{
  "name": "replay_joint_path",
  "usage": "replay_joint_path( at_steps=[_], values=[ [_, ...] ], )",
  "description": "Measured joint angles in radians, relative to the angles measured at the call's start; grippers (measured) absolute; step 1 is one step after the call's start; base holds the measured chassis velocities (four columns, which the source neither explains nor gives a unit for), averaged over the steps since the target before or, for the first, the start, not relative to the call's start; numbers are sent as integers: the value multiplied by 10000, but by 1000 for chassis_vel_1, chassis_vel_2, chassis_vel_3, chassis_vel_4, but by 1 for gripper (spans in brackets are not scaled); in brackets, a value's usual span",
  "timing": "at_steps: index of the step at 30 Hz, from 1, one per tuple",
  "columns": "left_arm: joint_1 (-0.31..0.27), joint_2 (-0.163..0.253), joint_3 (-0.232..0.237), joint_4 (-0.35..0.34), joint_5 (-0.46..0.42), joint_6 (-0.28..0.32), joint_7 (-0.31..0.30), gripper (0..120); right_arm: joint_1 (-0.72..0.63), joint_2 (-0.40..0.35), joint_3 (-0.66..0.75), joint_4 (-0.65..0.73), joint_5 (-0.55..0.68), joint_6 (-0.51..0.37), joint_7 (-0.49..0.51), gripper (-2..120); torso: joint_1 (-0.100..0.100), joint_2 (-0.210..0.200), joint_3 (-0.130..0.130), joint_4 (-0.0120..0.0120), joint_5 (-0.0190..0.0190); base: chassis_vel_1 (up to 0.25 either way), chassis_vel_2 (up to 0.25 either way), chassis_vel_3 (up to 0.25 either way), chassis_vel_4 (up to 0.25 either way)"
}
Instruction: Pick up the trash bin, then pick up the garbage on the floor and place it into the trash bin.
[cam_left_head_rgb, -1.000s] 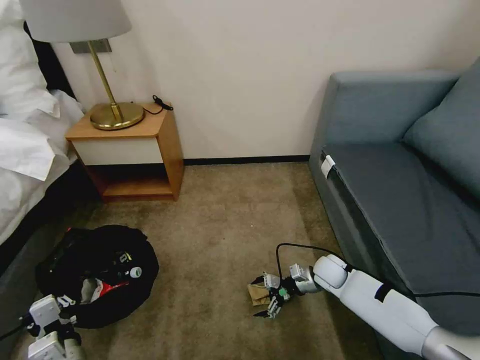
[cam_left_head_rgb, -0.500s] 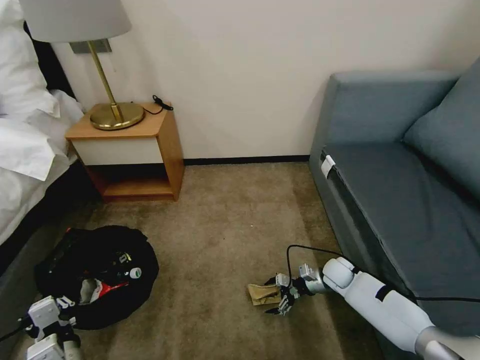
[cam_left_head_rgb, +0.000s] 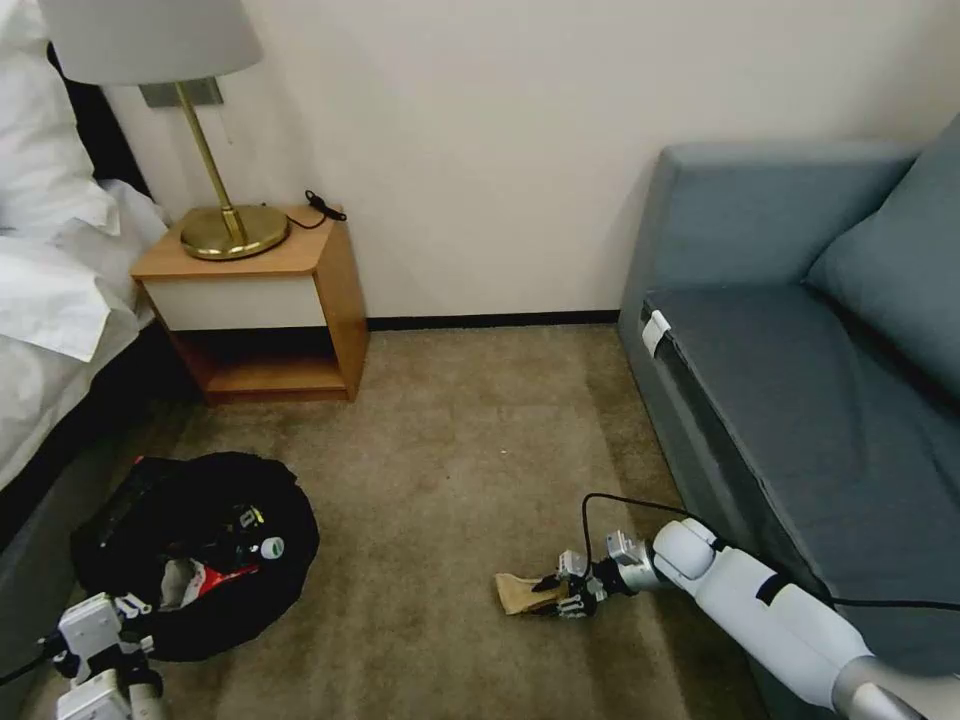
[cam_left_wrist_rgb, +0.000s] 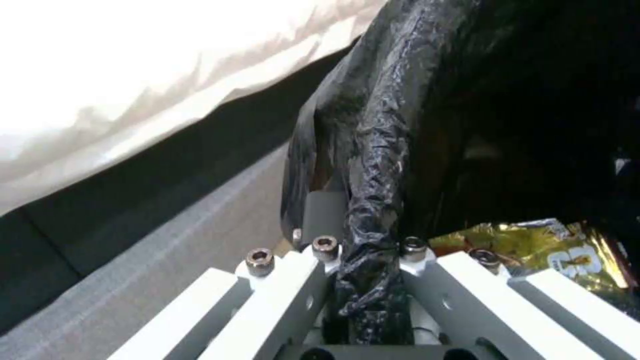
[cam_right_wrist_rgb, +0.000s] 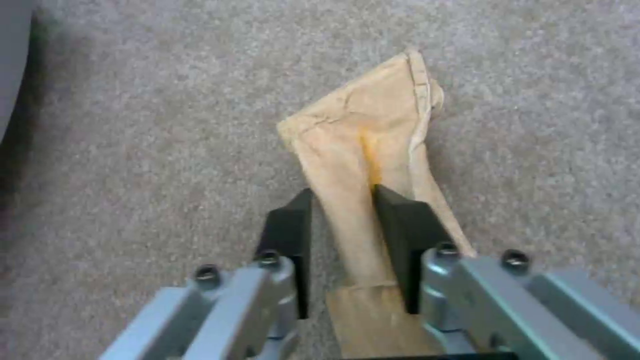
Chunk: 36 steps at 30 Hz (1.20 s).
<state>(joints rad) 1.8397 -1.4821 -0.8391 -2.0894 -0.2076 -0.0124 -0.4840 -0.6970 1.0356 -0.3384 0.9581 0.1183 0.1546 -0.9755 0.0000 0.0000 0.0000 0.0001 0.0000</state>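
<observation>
Left tool (cam_left_wrist_rgb: 363, 260): we keep it clamped on the bin's (cam_left_head_rgb: 190, 560) bagged rim, so the bin stays open beside the bed (cam_left_head_rgb: 50, 300).
Bin: on the carpet (cam_left_head_rgb: 450, 450), already holding a gold wrapper (cam_left_wrist_rgb: 553, 250) and other litter.
Right tool (cam_right_wrist_rgb: 343, 220): low on the carpet, pads (cam_right_wrist_rgb: 400, 225) closing around the tan paper's (cam_right_wrist_rgb: 363, 145) narrow fold; it is not yet shut on it.
Tan paper: on the floor near the sofa (cam_left_head_rgb: 800, 350), well apart from the bin.

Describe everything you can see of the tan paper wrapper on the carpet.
The tan paper wrapper is a creased, flattened piece of thin brownish paper with a yellow-orange stain along its middle fold. It lies on the beige carpet near the sofa, and the right pincer is closing on its narrow end.
</observation>
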Motion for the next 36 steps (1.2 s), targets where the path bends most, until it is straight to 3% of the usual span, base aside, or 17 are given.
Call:
replay_joint_path(
  at_steps=[8, 21, 36],
  values=[
    [70, -24, 1, -14, 12, -139, 0, 1, -132, 21, 92, 17, -9, 36, -48, 0, 0, 0, 0, -1, 0, 0, 0, 0, 0],
    [337, -149, 44, -50, 191, -363, 1, 1, -413, 87, 786, 364, 528, 132, -210, 0, 0, 0, 0, -1, 0, 0, 0, 0, 0],
    [391, -384, 185, -67, 582, -405, 2, 1, -286, 250, 693, 3142, 3041, -884, 330, 0, 0, 0, 1, -1, 0, 0, 0, 0, 0]
  ],
)
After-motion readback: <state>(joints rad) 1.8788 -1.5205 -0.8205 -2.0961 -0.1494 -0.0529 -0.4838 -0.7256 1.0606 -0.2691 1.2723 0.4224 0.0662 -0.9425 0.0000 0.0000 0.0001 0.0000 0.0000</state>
